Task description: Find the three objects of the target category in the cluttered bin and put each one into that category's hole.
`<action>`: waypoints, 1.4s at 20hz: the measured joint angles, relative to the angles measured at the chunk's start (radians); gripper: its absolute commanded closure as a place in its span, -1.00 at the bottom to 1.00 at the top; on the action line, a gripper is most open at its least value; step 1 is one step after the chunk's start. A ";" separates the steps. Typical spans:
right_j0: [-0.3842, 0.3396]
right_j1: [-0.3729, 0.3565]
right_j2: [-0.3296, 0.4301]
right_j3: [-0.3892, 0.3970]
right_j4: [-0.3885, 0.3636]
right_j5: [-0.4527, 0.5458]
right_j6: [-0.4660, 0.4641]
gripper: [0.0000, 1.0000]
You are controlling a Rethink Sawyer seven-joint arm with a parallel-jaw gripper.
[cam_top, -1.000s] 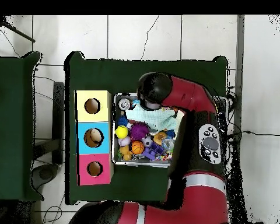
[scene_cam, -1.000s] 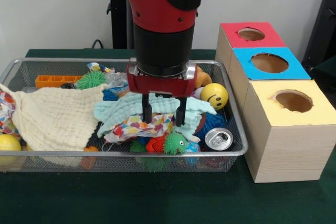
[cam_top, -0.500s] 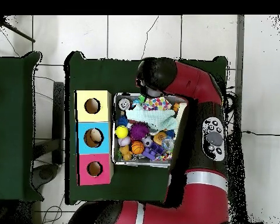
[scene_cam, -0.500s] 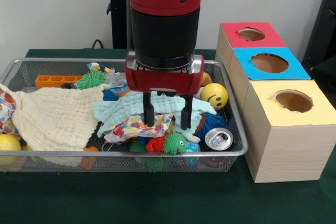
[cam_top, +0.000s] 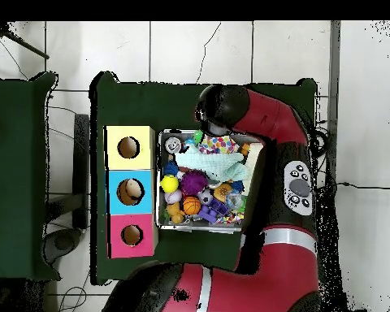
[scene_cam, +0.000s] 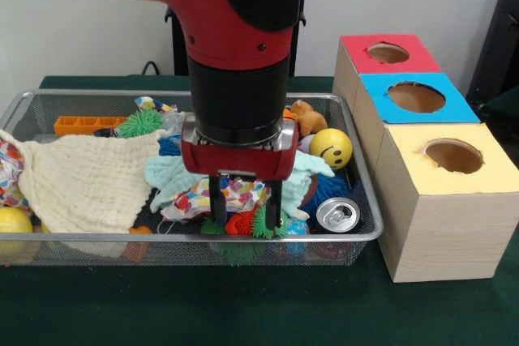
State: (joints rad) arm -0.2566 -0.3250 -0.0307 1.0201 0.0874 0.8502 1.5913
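From the front view we look across the table at low height, fairly close, so the wire bin and the three boxes fill most of the frame against a pale wall. From the overhead view we look straight down from far higher, taking in the whole green table, the tiled floor and a second table. Both views share the bin and boxes, though the small overhead contents are perhaps too fine to match.
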 measured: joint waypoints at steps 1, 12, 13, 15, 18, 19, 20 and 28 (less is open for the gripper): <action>-0.003 0.008 0.002 0.000 0.000 -0.008 0.000 -1.00; -0.009 0.032 0.003 0.008 -0.007 -0.030 0.000 -1.00; -0.009 0.027 0.003 0.010 -0.007 -0.030 0.000 -1.00; -0.009 0.010 0.003 0.013 -0.009 -0.030 0.000 -1.00; -0.009 -0.006 0.002 0.013 -0.009 -0.030 0.000 -1.00; -0.009 -0.016 0.002 0.013 -0.009 -0.030 0.000 -1.00; -0.009 -0.022 0.002 0.013 -0.009 -0.029 0.000 -1.00; -0.009 -0.046 -0.004 0.012 -0.010 -0.029 0.000 -1.00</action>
State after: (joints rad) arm -0.2657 -0.3710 -0.0346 1.0325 0.0778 0.8208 1.5913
